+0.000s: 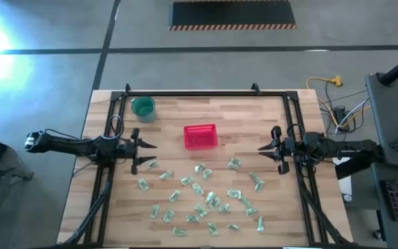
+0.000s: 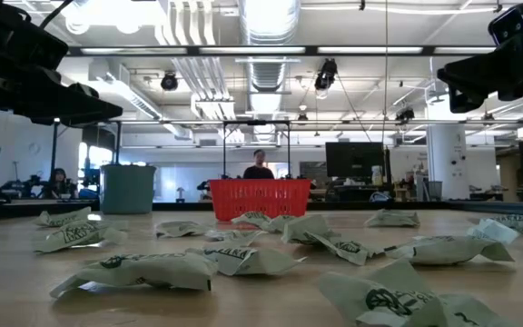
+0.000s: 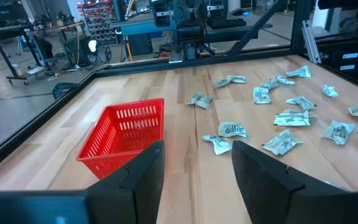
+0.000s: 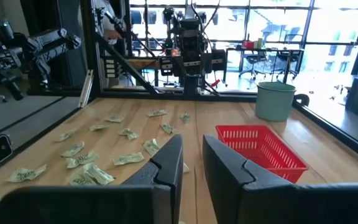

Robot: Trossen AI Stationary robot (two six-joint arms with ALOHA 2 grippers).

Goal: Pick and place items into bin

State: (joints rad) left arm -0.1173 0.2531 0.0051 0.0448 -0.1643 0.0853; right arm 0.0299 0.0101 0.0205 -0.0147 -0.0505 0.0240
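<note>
End effectors: left (image 1: 150,146) parted, right (image 1: 262,148) narrowly gapped, nothing held.
Basket (image 1: 200,136): red mesh plastic, rectangular.
Packets (image 1: 211,200): crinkly, pale green-white.

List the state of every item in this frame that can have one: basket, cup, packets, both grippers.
Red basket: upright, empty, mid-table.
Teal cup: upright, near the far-left corner.
Green-and-white packets: scattered flat on the table, none in the basket.
Left gripper: open, empty, raised at the left edge.
Right gripper: narrowly open, empty, raised at the right edge.
</note>
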